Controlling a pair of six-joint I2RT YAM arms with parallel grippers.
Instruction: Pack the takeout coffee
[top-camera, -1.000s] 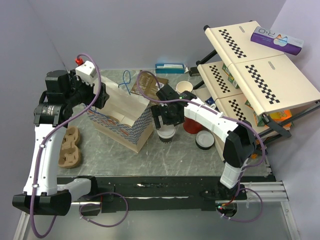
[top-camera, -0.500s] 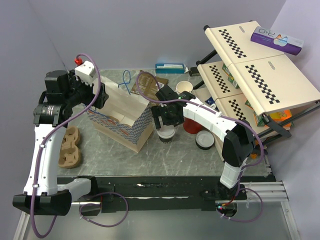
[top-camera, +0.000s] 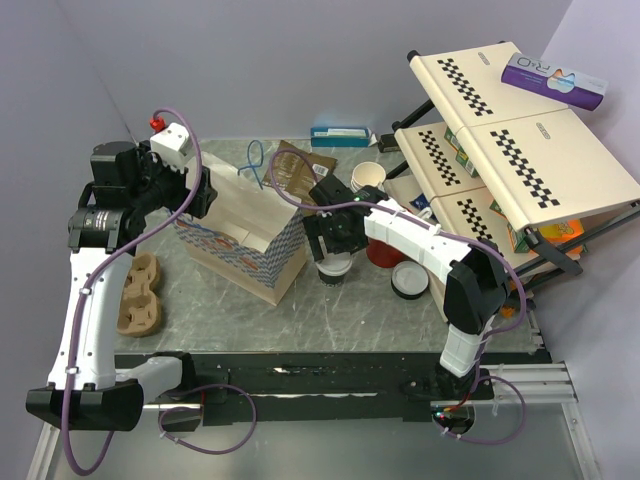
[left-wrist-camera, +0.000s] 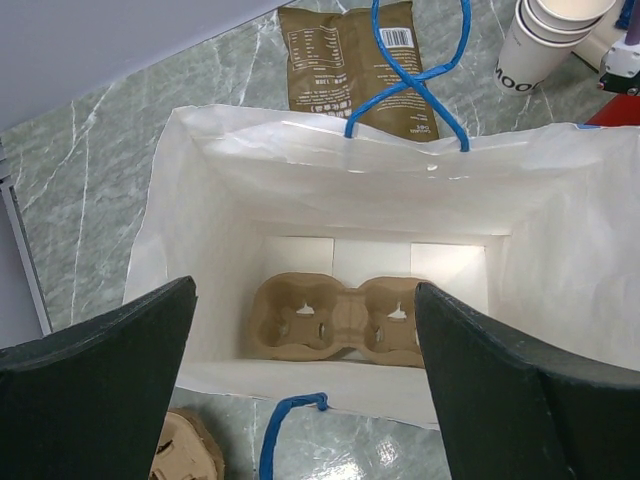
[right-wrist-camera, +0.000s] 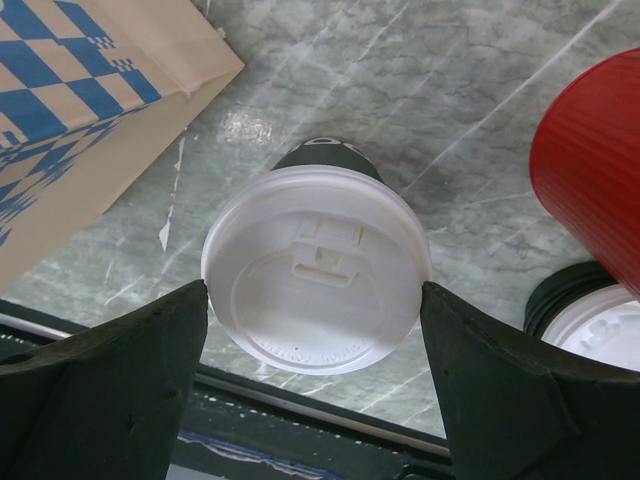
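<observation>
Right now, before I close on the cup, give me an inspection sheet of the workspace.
Surface: grey marbled table; no spills seen.
Job's things: lidded cup upright on table beside bag; bag open, carrier lying on its bottom.
Clutter: red cup, loose lid, second carrier, cup stack, brown pouch, blue box.
Grippers: left gripper open over bag mouth; right gripper straddling cup lid, fingers at its rim, grip unclear.
Cables: purple cables along both arms; one loops behind bag.
Surroundings: folding rack at right, purple box on top; plain walls.
</observation>
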